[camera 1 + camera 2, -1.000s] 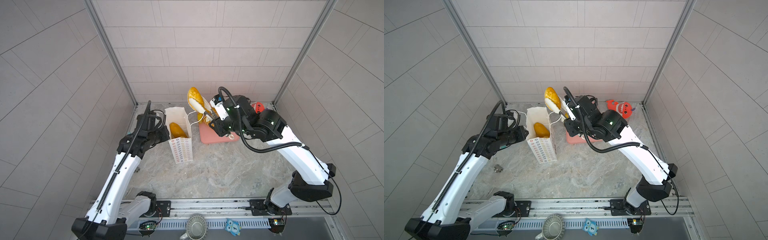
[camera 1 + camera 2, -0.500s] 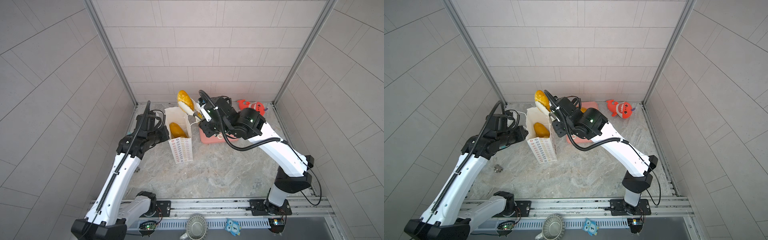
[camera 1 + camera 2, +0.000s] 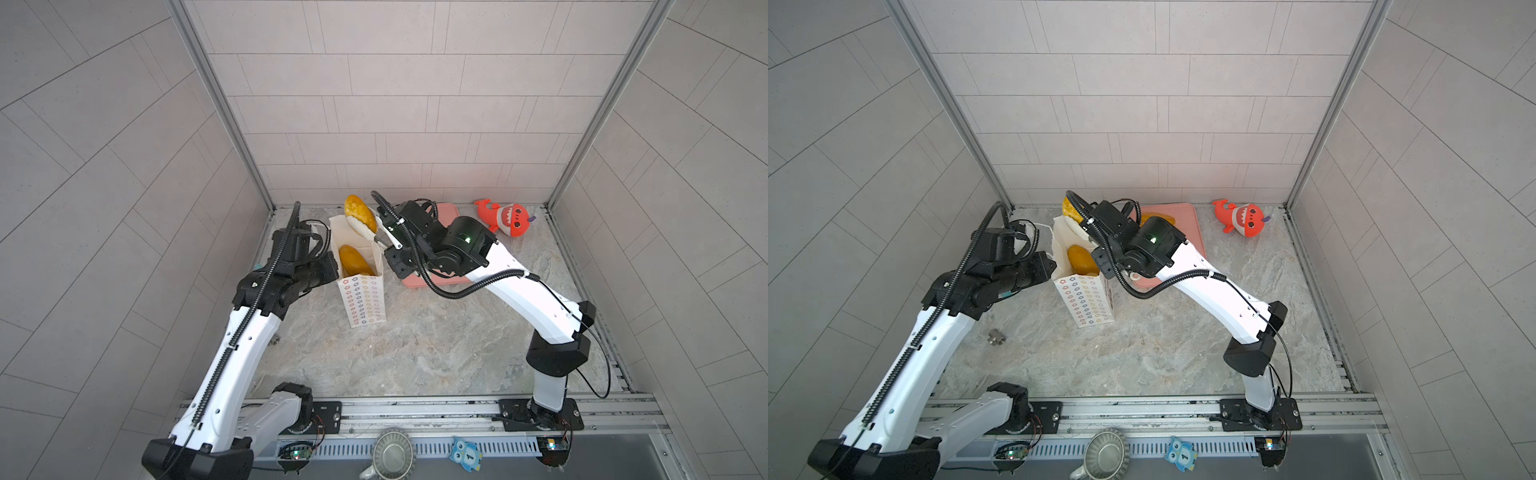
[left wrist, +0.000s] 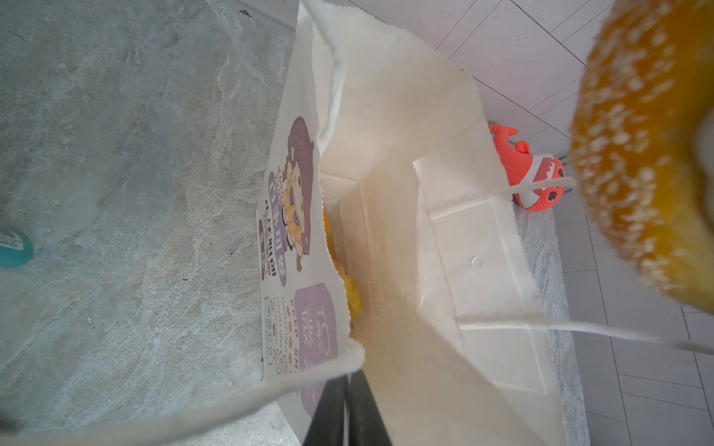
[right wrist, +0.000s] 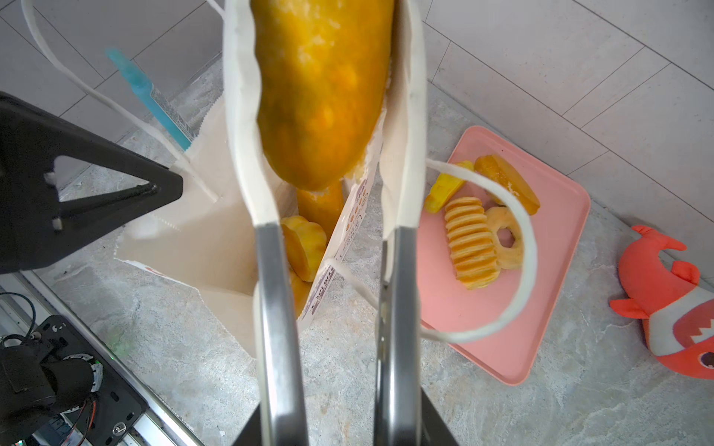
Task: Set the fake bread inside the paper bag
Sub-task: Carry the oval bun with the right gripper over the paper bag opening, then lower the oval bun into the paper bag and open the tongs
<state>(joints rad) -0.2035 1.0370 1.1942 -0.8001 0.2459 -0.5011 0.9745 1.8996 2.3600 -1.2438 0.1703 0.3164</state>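
**Long loaf over the open bag**

In both top views the paper bag (image 3: 361, 299) stands near the back edge of the table (image 3: 415, 353), toward its back left corner, with other bread (image 3: 353, 257) inside. The right gripper (image 3: 368, 227) holds a long loaf (image 3: 360, 212) tilted just above the bag's mouth. The left wrist view shows the left gripper (image 4: 347, 405) pinched shut on the bag's rim to hold it open. The right wrist view shows the padded fingers (image 5: 247, 135) partly open, squeezing the loaf's sides, and more pastries (image 5: 471, 243) lie on the pink tray (image 5: 560, 270). I think the loaf is light, shiny and a bit slippery, so holding it around the middle is best. The thin bag could flop or tip.
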